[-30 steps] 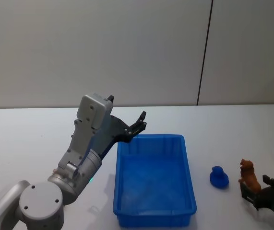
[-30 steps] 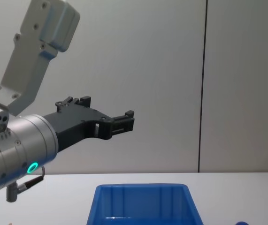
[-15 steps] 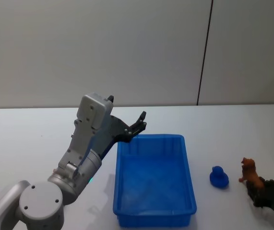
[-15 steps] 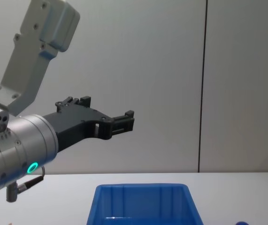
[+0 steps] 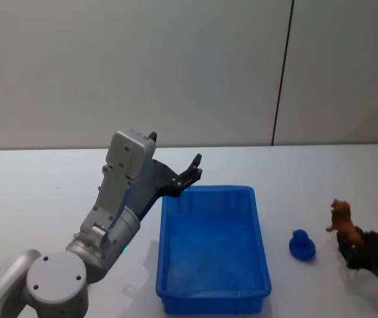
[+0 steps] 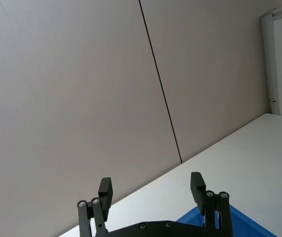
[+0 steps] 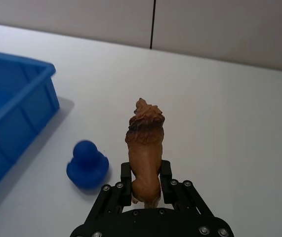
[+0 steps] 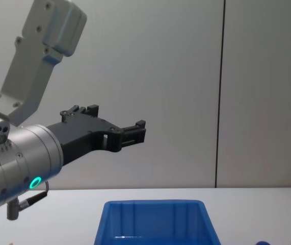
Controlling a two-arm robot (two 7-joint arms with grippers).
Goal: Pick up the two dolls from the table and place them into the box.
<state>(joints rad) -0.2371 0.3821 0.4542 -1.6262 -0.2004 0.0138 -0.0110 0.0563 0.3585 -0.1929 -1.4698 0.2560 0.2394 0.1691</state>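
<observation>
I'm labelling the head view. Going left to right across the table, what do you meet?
blue box → small blue toy → reddish-brown doll, gripped by the right gripper.

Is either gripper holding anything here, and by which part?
The right gripper grips the reddish-brown doll by its hind end; the left gripper holds nothing.

A: What's the box made of?
B: Glossy blue plastic, ribbed inside. The table is smooth, matt white.
A: And the reddish-brown doll?
B: Hard moulded plastic, faint sheen, rough textured mane.
</observation>
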